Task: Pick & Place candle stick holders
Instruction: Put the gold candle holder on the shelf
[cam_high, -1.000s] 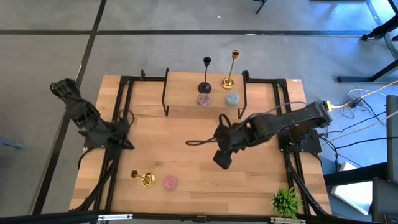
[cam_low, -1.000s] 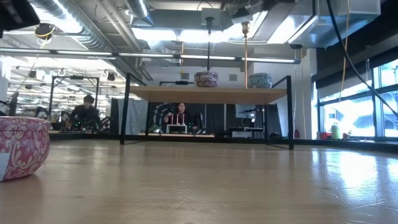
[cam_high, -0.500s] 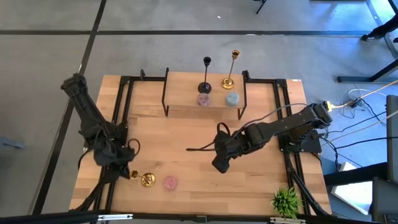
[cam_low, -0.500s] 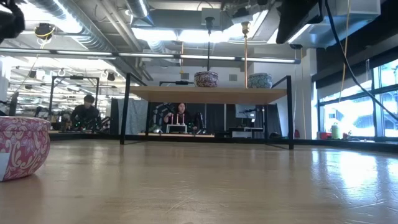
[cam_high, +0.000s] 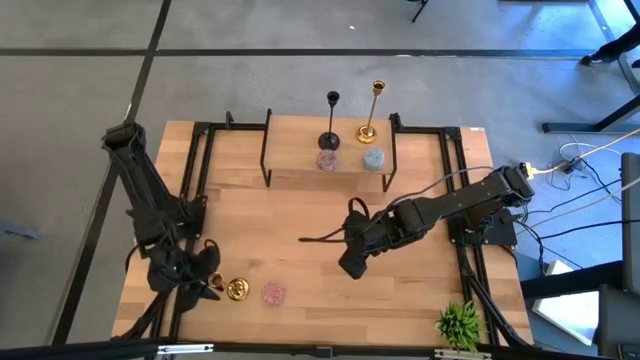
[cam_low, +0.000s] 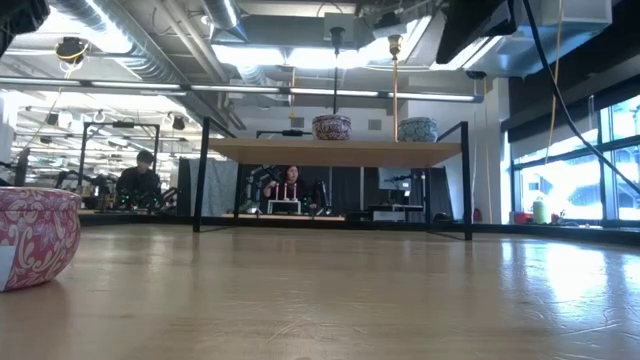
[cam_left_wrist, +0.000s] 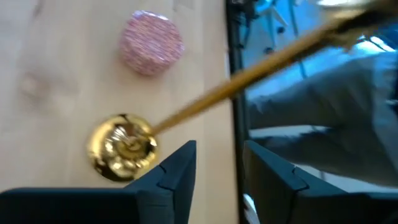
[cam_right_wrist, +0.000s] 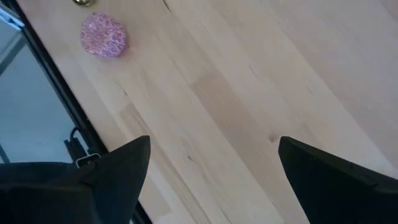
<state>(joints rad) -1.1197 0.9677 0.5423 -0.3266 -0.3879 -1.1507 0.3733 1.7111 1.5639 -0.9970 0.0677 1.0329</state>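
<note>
A gold candle stick holder (cam_high: 236, 290) stands on its round base (cam_left_wrist: 122, 147) near the table's front left, with a pink squat holder (cam_high: 274, 293) just right of it. My left gripper (cam_high: 206, 283) hovers at the gold stick's left, narrowly open (cam_left_wrist: 221, 169); the slim stem (cam_left_wrist: 249, 73) passes beyond its fingertips, untouched. My right gripper (cam_high: 351, 265) hangs wide open (cam_right_wrist: 211, 168) over the table's middle, holding nothing. A black stick (cam_high: 330, 122), another gold stick (cam_high: 371, 112) and two squat holders (cam_high: 327, 160), (cam_high: 373, 158) stand on the raised shelf at the back.
The shelf (cam_high: 330, 175) on black legs spans the back middle. A green spiky plant (cam_high: 459, 322) sits at the front right corner. Black frame rails (cam_high: 190, 200) run along both sides. In the low view the pink holder (cam_low: 35, 235) stands near the camera; people sit in the room beyond.
My left gripper has swung toward the table's near edge and sunk, arriving beside the gold stick at the front left. My right arm has dipped a little over the middle. No holder has moved.
</note>
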